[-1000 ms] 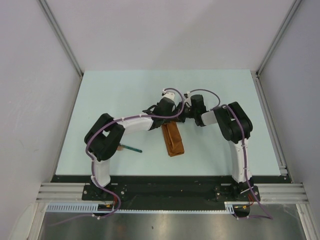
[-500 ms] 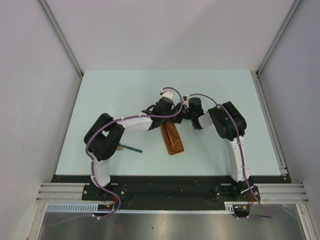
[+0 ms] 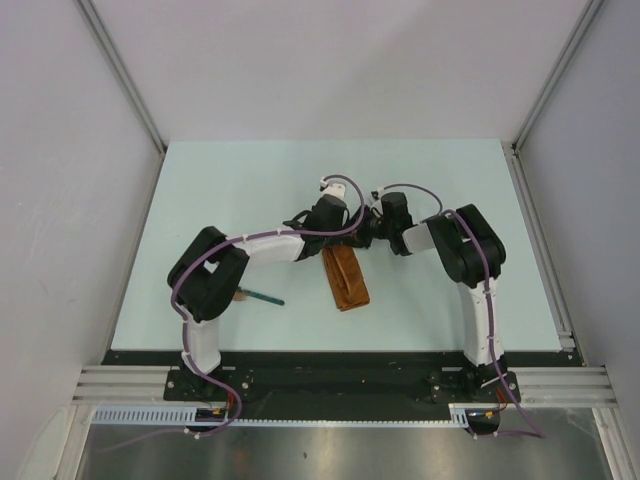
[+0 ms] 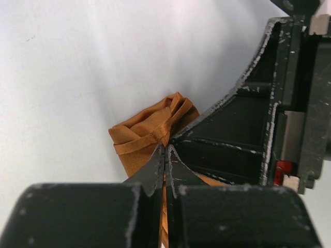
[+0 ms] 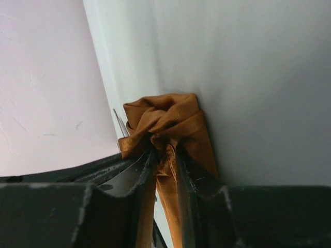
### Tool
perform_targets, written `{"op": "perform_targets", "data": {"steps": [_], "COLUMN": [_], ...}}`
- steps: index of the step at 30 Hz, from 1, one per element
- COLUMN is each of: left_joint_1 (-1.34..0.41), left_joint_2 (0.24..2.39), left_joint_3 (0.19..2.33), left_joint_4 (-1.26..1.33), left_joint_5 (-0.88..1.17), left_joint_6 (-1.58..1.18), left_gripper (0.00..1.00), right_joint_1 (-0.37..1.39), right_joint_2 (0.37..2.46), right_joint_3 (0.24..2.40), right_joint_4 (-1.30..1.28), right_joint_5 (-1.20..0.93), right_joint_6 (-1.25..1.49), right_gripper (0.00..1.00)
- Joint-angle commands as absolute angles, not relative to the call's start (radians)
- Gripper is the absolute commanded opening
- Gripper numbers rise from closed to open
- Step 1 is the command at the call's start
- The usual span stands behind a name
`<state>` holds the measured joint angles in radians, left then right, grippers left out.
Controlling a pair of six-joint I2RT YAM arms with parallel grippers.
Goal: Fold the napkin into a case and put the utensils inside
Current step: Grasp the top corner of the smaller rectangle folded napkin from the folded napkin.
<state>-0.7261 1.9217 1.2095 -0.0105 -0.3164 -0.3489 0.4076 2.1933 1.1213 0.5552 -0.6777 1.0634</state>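
The napkin (image 3: 345, 278) lies mid-table as a narrow rust-orange strip, the case, running away from the arms. Both grippers meet at its far end. My left gripper (image 3: 335, 240) is shut on a bunched fold of the napkin (image 4: 147, 129), its tips (image 4: 165, 150) pressed together on the cloth. My right gripper (image 3: 365, 237) faces it from the right. Its jaws (image 5: 165, 151) stand a little apart, with a loose fold of the napkin (image 5: 170, 121) hanging between them. A teal-handled utensil lies left of the strip, its brownish end partly under the left arm.
The pale green table (image 3: 250, 190) is boxed in by grey walls left, right and behind. A metal rail (image 3: 540, 240) runs along its right edge. The left arm's elbow (image 3: 205, 275) hangs over the utensil.
The right gripper's jaws have parted from shut on the cloth to slightly apart. The right wrist shifted a little and came back. The left gripper kept its hold.
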Motion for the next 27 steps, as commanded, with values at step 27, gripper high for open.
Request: {"op": "perform_targets", "data": {"steps": [27], "left_joint_1": [-0.721], "left_joint_2": [1.882], "left_joint_3": [1.192], "left_joint_4": [-0.005], "left_joint_5": [-0.268], "left_joint_6": [-0.370], "left_gripper": [0.00], "right_joint_1": [0.354], "right_joint_2": [1.990], "right_joint_3": [0.997], "right_joint_4": [0.549], "right_joint_5": [-0.736], "right_joint_6": [0.942], "right_gripper": [0.46]}}
